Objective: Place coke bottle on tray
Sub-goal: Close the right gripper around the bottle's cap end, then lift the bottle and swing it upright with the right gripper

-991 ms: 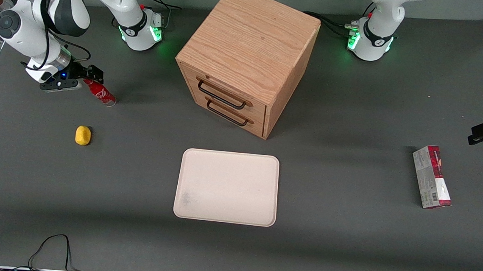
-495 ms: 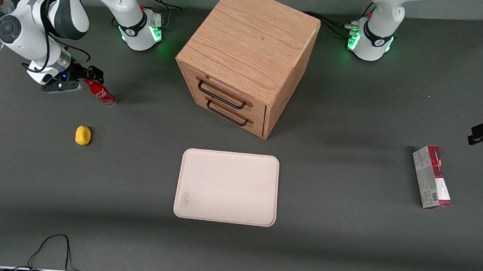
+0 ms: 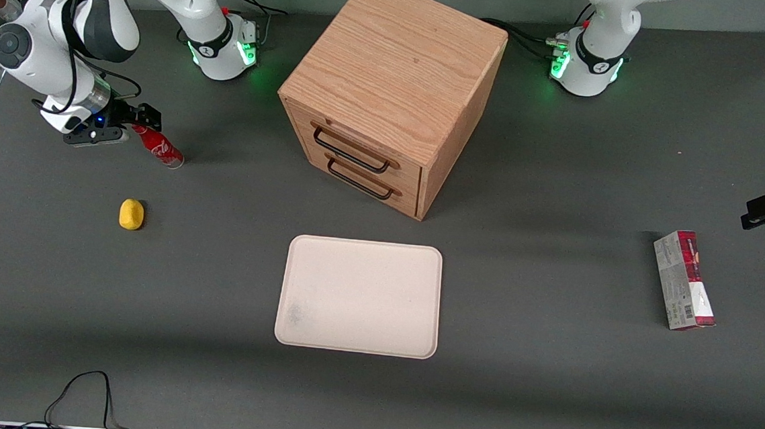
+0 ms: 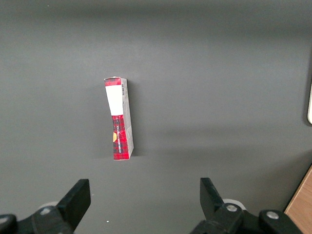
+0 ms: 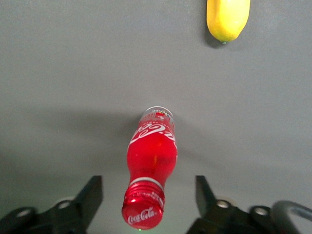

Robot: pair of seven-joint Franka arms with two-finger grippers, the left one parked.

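Two fingers (image 5: 90, 197), spread wide, stand one on each side of the coke bottle's (image 5: 151, 165) cap end without touching it; the gripper (image 5: 146, 202) is level with the neck and holds nothing. Item: coke bottle (image 3: 158, 147), red, white script, clear base, upright on the table (image 3: 544, 401) toward the working arm's end, well apart from the tray (image 3: 360, 296) and farther from the front camera than the tray. Item: gripper (image 3: 139, 119), just beside the top of the coke bottle in the front view, on the side away from the tray. Item: lemon (image 3: 131, 214), yellow, on the table nearer the front camera than the coke bottle and apart from it, also well apart from the tray. Item: wooden drawer box (image 3: 391, 94), two drawers shut, farther from the front camera than the tray. Item: red-and-grey carton (image 3: 684, 281), lying flat toward the parked arm's end, well apart from the tray. Item: tray, cream-white, nothing on it, faint grey smudge near one corner. Step in hand, by judgement: approach to the grasp, with the pick not yet made. Next move calls for centring the neck between the fingers, closing firmly without tipping the slim bottle, lifting clear, and carrying it across to the tray.
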